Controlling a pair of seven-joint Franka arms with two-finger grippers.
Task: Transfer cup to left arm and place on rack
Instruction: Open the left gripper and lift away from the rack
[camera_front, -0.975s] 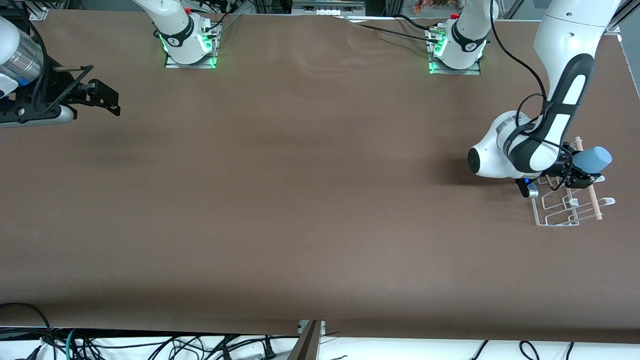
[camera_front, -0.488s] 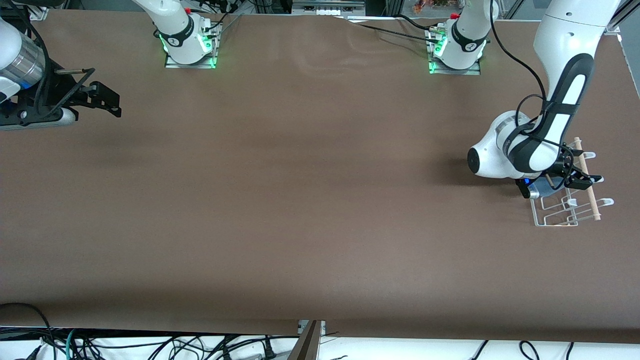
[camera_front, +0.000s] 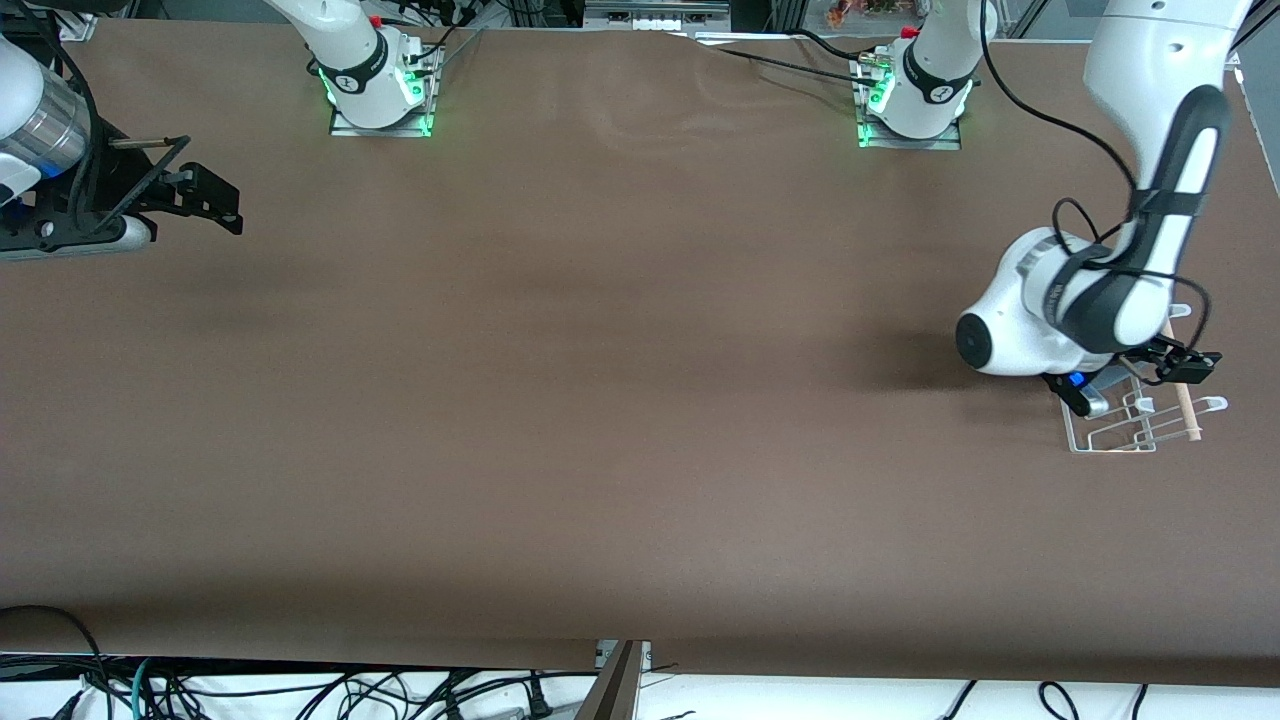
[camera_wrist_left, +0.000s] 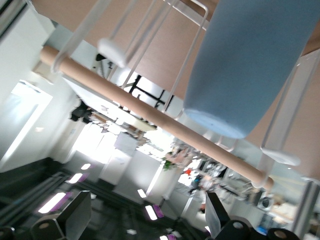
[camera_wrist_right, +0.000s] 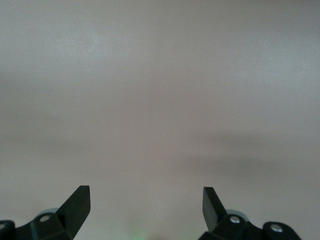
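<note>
The light-blue cup (camera_wrist_left: 250, 70) rests on the white wire rack (camera_wrist_left: 192, 55), among its loops and beside the wooden dowel (camera_wrist_left: 150, 112). My left gripper (camera_wrist_left: 145, 220) is open and empty, drawn back a little from the cup. In the front view the left gripper (camera_front: 1180, 365) hangs over the rack (camera_front: 1130, 435) at the left arm's end of the table, and the left hand hides most of the cup. My right gripper (camera_front: 215, 200) is open and empty, held over the right arm's end of the table; it also shows in the right wrist view (camera_wrist_right: 145, 205).
The brown table (camera_front: 620, 400) stretches between the two arms. The arm bases (camera_front: 380, 90) stand along the table's edge farthest from the front camera. Cables lie below the table's nearest edge.
One second ago the left gripper held the cup over the rack. It lowered the cup onto the rack, let go, and has drawn back. The right arm has hardly moved.
</note>
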